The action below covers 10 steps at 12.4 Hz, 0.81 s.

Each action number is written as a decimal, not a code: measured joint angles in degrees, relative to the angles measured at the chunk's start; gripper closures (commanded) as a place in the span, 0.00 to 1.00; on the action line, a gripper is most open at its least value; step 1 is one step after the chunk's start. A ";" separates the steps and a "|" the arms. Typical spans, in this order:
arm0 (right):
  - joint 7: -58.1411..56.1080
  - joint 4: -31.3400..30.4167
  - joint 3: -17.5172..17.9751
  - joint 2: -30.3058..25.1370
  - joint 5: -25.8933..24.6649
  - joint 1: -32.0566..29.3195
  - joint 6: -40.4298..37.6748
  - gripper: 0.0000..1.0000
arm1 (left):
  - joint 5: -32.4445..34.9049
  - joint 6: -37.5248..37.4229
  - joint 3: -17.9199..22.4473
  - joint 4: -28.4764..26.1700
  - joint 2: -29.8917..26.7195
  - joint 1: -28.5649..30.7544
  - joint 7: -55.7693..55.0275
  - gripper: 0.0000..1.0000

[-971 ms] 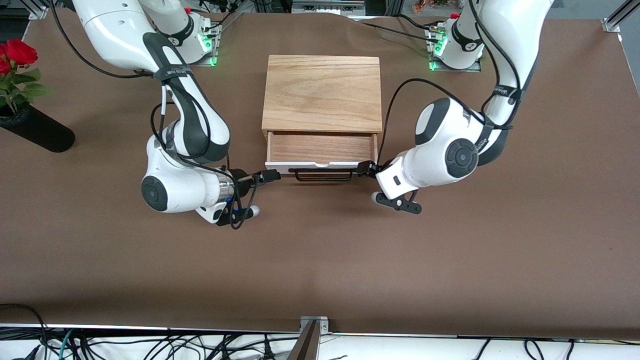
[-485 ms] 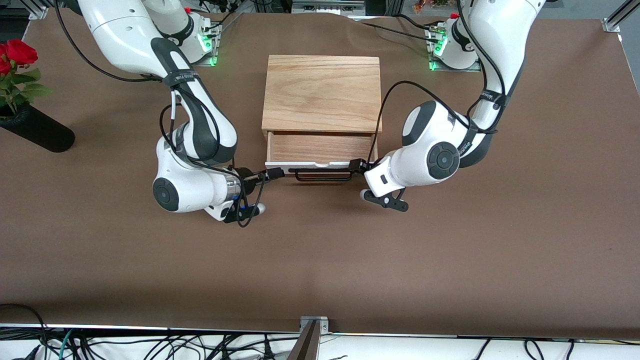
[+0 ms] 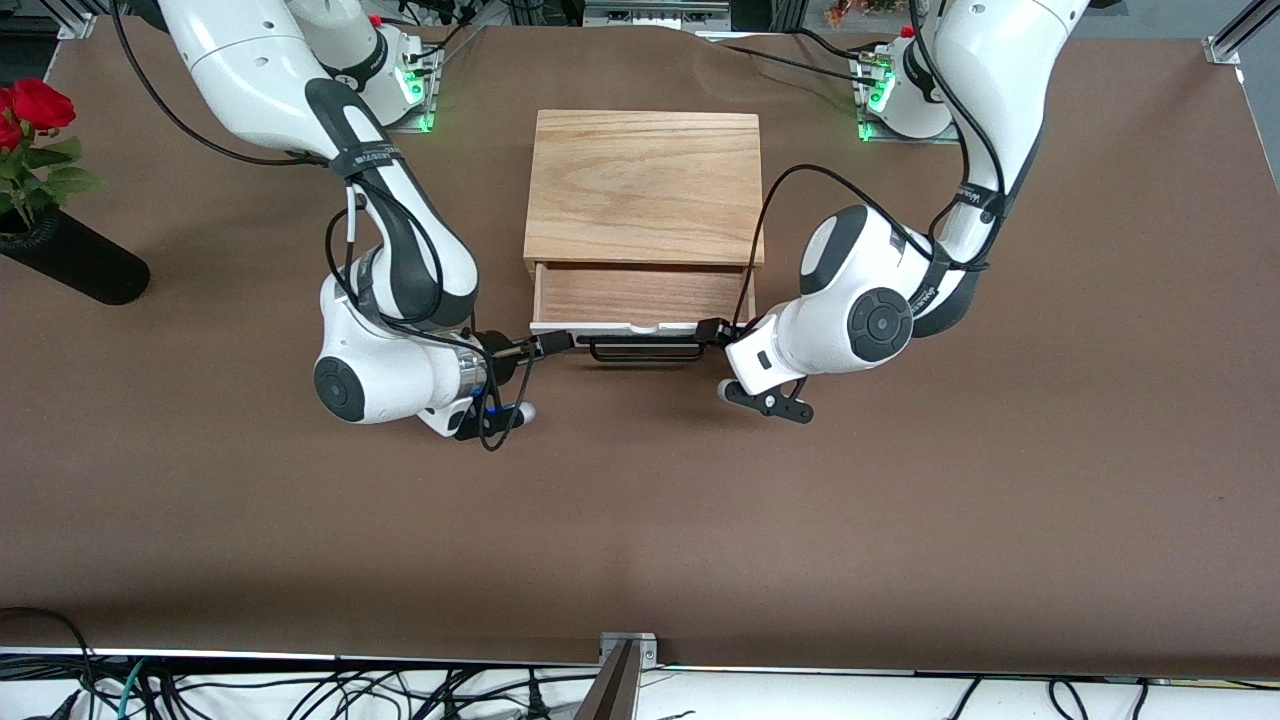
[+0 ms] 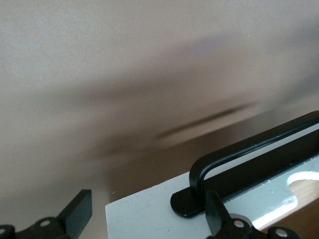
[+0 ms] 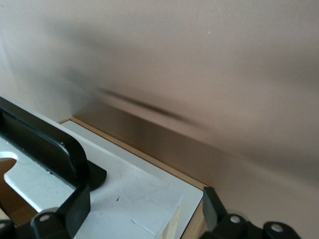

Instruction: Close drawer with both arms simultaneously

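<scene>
The drawer (image 3: 640, 295) stands pulled out of the light oak box (image 3: 645, 185), its white front panel (image 3: 610, 328) and black wire handle (image 3: 645, 352) facing the front camera. My right gripper (image 3: 555, 342) is open at the panel's end toward the right arm. In the right wrist view (image 5: 144, 211) the panel's corner (image 5: 129, 194) lies between the fingers, beside the handle's end (image 5: 45, 144). My left gripper (image 3: 712, 330) is open at the panel's other end. In the left wrist view (image 4: 149, 221) it straddles the panel corner (image 4: 149, 206) by the handle's foot (image 4: 249, 154).
A black vase (image 3: 75, 262) with red roses (image 3: 30, 105) lies at the right arm's end of the table. The arm bases (image 3: 905, 95) stand along the table's edge farthest from the front camera. Brown tabletop (image 3: 640, 520) spreads nearer the camera than the drawer.
Both grippers have moved inward to the two ends of the drawer's front panel. The drawer itself has not visibly moved.
</scene>
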 measured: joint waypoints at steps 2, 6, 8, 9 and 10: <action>0.00 -0.68 0.38 -0.01 0.18 0.05 0.01 0.00 | -0.11 -0.12 -0.01 -0.13 0.06 -0.16 -0.03 0.00; 0.04 -2.06 0.97 -0.12 0.61 0.04 -0.47 0.00 | -0.27 -1.19 -0.17 -0.14 0.06 -0.24 -0.09 0.00; 0.32 -2.32 1.06 -0.17 0.86 0.04 -2.00 0.00 | -0.33 -2.80 -0.25 -0.14 -0.03 -0.24 -0.09 0.00; 0.47 -2.40 1.06 -0.17 0.94 0.04 -3.21 0.00 | -0.34 -4.07 -0.25 -0.13 -0.09 -0.24 -0.09 0.00; 0.56 -2.48 1.06 -0.17 1.00 0.04 -4.19 0.00 | -0.36 -5.27 -0.25 -0.12 -0.15 -0.20 -0.09 0.00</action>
